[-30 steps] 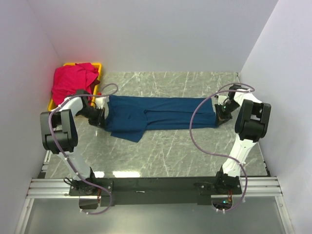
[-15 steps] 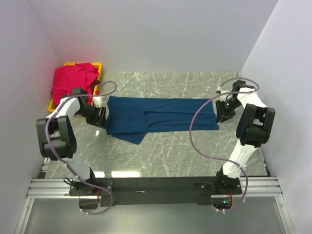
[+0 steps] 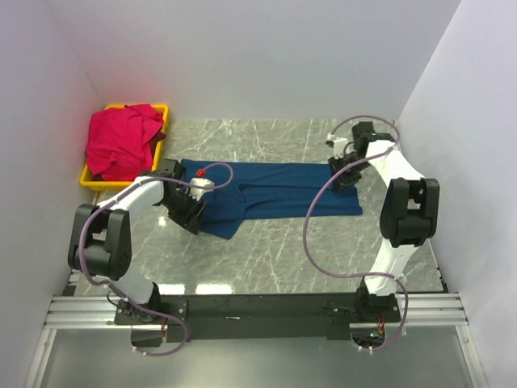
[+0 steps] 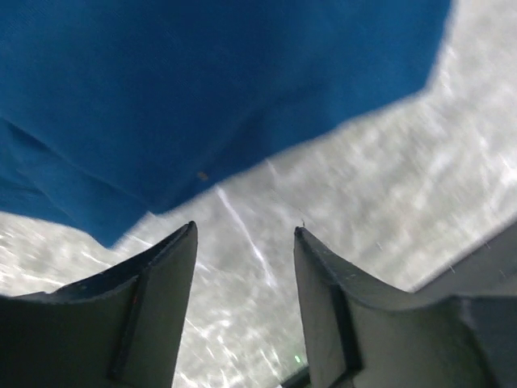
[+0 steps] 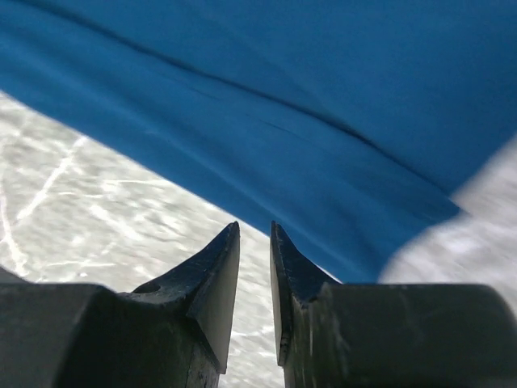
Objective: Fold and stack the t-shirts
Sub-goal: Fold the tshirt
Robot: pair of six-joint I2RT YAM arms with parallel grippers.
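Note:
A navy blue t-shirt lies spread across the marble table, its left end wider. My left gripper hovers at the shirt's near left edge. In the left wrist view it is open over bare marble, with the navy cloth just ahead of the fingertips. My right gripper is over the shirt's right end. In the right wrist view its jaws stand a narrow gap apart with nothing between them, the shirt's edge just beyond. A red-pink t-shirt sits crumpled in the bin.
The yellow bin stands at the back left corner of the table. White walls close in the left, back and right sides. Purple cables loop from each arm over the table. A black rail runs along the near edge.
Both grippers have let go of the navy shirt's ends and opened. The left one swung right to the shirt's near left edge. The right one moved left and farther back.

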